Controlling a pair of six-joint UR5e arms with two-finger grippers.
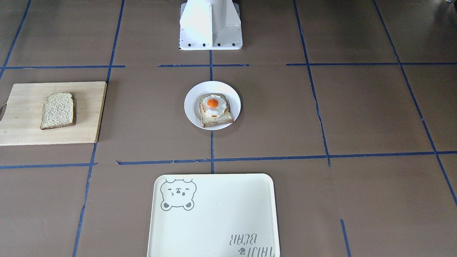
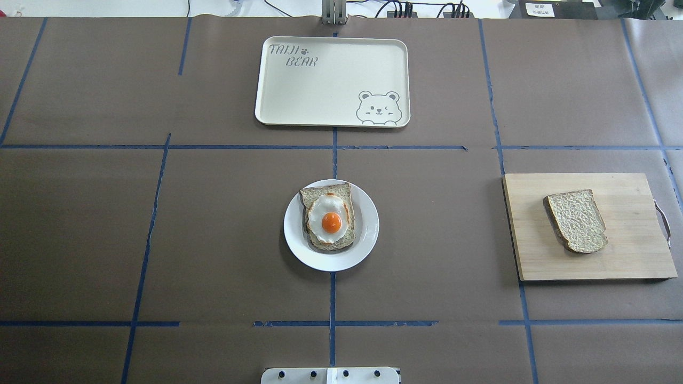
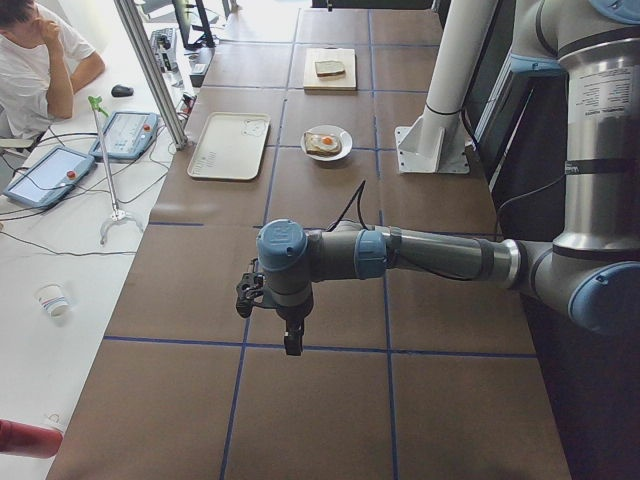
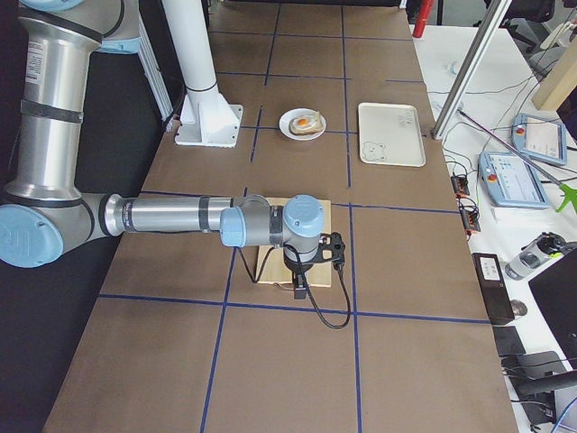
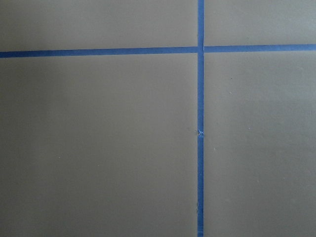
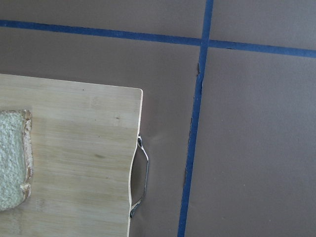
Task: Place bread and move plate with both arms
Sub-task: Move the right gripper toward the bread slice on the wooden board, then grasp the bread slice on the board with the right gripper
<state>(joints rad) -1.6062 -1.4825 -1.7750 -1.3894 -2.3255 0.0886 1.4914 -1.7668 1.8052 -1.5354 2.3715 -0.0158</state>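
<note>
The bread (image 1: 58, 110) lies flat on a wooden cutting board (image 1: 21, 121) at the robot's right side; it also shows in the overhead view (image 2: 576, 220) and at the left edge of the right wrist view (image 6: 12, 163). The white plate (image 1: 191, 103) stands at the table's middle (image 2: 368, 229) and carries a toast slice with a fried egg (image 2: 330, 218). My left gripper (image 3: 292, 345) hangs over bare table far from the plate. My right gripper (image 4: 298, 289) hangs above the cutting board's outer end. I cannot tell whether either is open or shut.
A cream tray with a bear drawing (image 2: 320, 90) lies beyond the plate, away from the robot. The white robot base (image 1: 210, 25) stands behind the plate. The board has a metal handle (image 6: 140, 177). A person (image 3: 30, 60) sits beside the table.
</note>
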